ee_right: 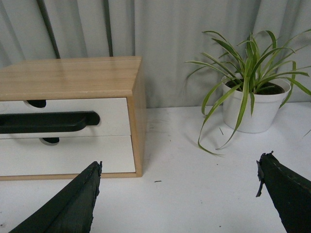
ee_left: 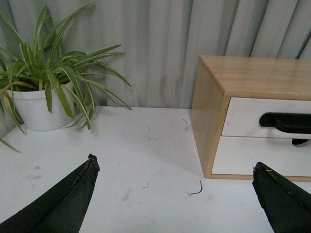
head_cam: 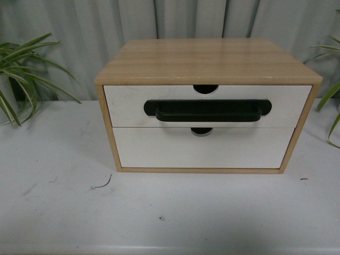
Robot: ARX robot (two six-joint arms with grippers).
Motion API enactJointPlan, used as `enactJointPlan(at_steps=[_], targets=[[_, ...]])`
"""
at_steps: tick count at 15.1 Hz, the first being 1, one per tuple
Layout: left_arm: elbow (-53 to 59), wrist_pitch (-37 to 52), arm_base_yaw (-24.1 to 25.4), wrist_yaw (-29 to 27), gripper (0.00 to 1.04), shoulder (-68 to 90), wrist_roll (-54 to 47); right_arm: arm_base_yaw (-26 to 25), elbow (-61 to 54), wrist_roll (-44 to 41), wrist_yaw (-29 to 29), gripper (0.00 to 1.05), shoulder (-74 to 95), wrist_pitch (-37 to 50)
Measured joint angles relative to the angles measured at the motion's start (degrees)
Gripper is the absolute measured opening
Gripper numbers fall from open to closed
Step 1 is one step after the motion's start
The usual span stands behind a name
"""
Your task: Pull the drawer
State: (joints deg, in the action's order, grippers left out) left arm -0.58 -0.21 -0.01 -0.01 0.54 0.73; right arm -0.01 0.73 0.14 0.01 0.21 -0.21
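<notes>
A light wood cabinet (head_cam: pixel 207 58) stands on the white table. Its upper drawer (head_cam: pixel 127 106) has a white front, a long black bar handle (head_cam: pixel 207 110) and a semicircular notch (head_cam: pixel 205 88) in its rim; it sits shut, flush with the frame. Neither gripper shows in the front view. My left gripper (ee_left: pixel 175 167) is open, low over the table, left of the cabinet (ee_left: pixel 252 75), with the handle (ee_left: pixel 286 121) ahead. My right gripper (ee_right: pixel 179 165) is open too, off the cabinet's right corner; the drawer (ee_right: pixel 112 109) and handle (ee_right: pixel 48 121) lie ahead of it.
Below sits a plain white handleless drawer front (head_cam: pixel 202 149). Potted plants in white pots stand on either side: one on the left (ee_left: pixel 41 104), one on the right (ee_right: pixel 252 107). A grey curtain (head_cam: pixel 106 26) hangs behind. A small dark curl of debris (head_cam: pixel 103 184) lies on the table.
</notes>
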Motion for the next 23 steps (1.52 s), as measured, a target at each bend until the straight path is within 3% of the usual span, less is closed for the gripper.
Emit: enactJointPlan(at_steps=[22,23], targets=[[0.0,0.0,0.0,0.0,0.98,-0.02,0.0,0.0,0.0,0.0,0.0,0.98,0.0,0.0],[-2.38,-7.28,-3.32,-7.76,0.98,2.6,3.56,0.04,1.09,1.31,0.72,0.98,1.14,-4.11]])
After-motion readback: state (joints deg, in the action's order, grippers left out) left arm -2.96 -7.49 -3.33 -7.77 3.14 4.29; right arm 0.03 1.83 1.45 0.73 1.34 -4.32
